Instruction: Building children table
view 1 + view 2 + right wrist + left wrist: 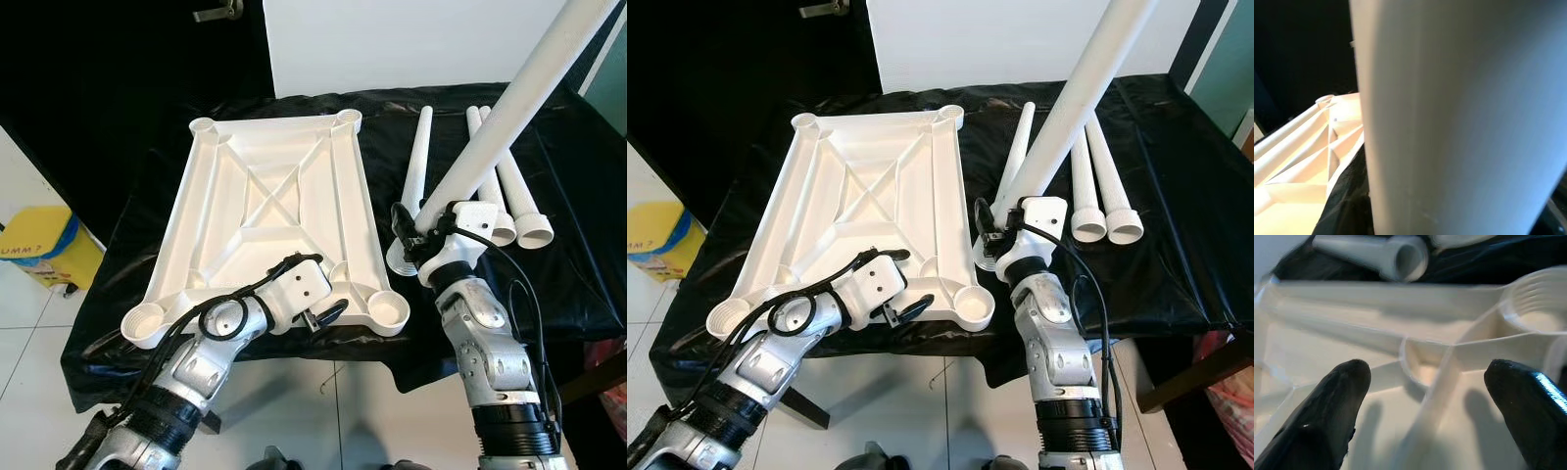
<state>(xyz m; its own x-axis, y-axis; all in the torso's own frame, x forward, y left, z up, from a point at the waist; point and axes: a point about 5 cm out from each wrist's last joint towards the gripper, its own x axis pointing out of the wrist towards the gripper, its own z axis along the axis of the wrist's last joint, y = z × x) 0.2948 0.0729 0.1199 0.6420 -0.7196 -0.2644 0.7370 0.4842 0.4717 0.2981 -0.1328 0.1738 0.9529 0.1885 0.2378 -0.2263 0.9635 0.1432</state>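
Four white tapered plastic table legs in all: one held leg [534, 93] is clamped in the right gripper [423, 235] near its wide flared end, long axis slanting up and away to the robot's right; three spare legs [509, 191] lie on the black cloth-covered table [578, 255], roughly parallel, long axes running away from the robot, open ends toward it. One white moulded plastic tabletop [269, 201] lies upside down, ribs up, on the cloth left of the legs, four round corner sockets, all open.

Key relation: the near-right socket [389, 310] sits just left of and slightly nearer than the held leg's lower end [402, 259], which hangs close beside the tabletop's right edge. Left arm is the nearer one to that socket. Judged next step: swing the leg toward upright, shift it left, seat its end in that socket.

Left gripper [328, 315] is moving over the tabletop's near edge, between the two near sockets, fingers [1334, 406] spread wide over a rib junction, gripping nothing; not yet steadying the tabletop.

Risk: the tilted leg could jam on the rim.
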